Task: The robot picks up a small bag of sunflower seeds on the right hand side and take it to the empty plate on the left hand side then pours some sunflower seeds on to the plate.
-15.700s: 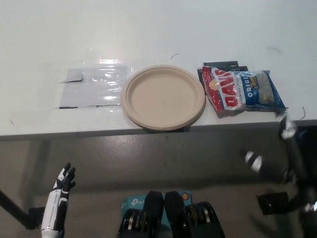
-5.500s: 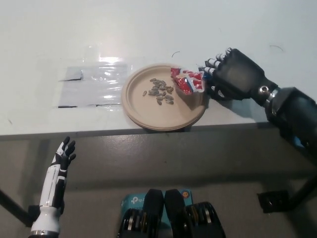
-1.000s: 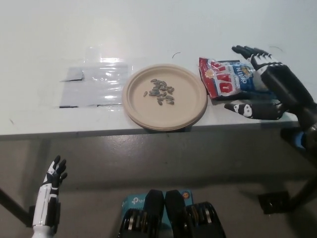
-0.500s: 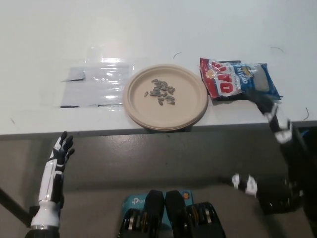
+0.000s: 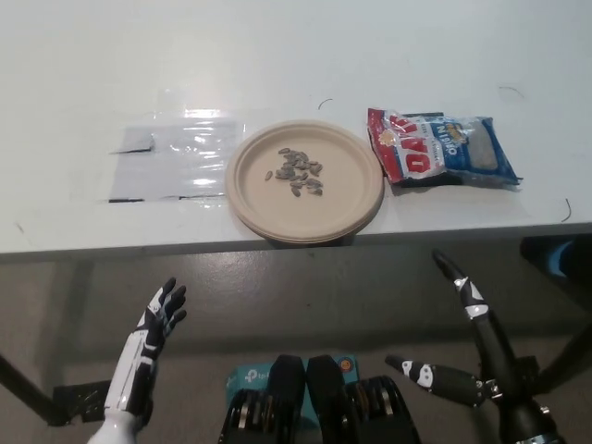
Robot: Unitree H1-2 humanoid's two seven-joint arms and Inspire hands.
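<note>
The black right hand has come down since the earlier moments, when it was up beside the bag; now that black right hand (image 5: 472, 356) hangs low at the lower right, in front of the table, its fingers spread wide and holding nothing. Over on the other side the white left hand (image 5: 153, 338) rests at the lower left, also in front of the table, fingers apart and empty. Up on the white table (image 5: 277, 55), the crinkly red, white and blue plastic bag of sunflower seeds (image 5: 439, 148) lies flat on its side, just beside the right rim of the round beige paper plate (image 5: 268, 199) (whether they actually touch is hard to say). A small scatter of dark sunflower seeds (image 5: 296, 172) sits on the plate, a little above and left of its middle. Left of the plate, close to its rim, a clear shiny plastic sheet (image 5: 171, 157) lies flat on the table, catching the light.
</note>
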